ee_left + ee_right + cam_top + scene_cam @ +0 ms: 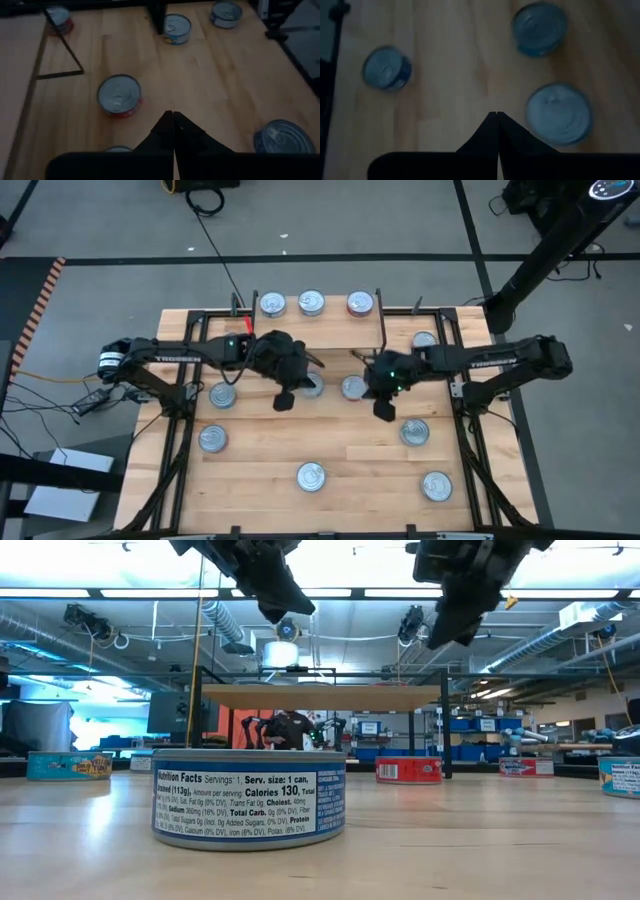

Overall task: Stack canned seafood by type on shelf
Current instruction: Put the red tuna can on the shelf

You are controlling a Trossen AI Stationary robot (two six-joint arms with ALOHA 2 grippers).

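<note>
High view: shelf (330,328) at worktop (340,455) rear, three tins on top board; other tins scattered loose. Left pincer (284,399) and right pincer (383,410) hover mid-worktop, both empty.

Low view: blue-label tin (249,797) nearest; red tin (408,770) under shelf.

Left wrist view: pincer clenched on nothing, red-sided tin (119,95) just ahead.

Right wrist view: pincer clenched, empty, above tins.

Judgement: between picks. Next: release pincer, descend on one tin.

Wooden tabletop (330,442), black rails. Shelf (320,328) beyond both grippers, three tins (310,303) on its top board. Loose tins (311,476) scattered on tabletop around left gripper (284,399) and right gripper (384,409).
</note>
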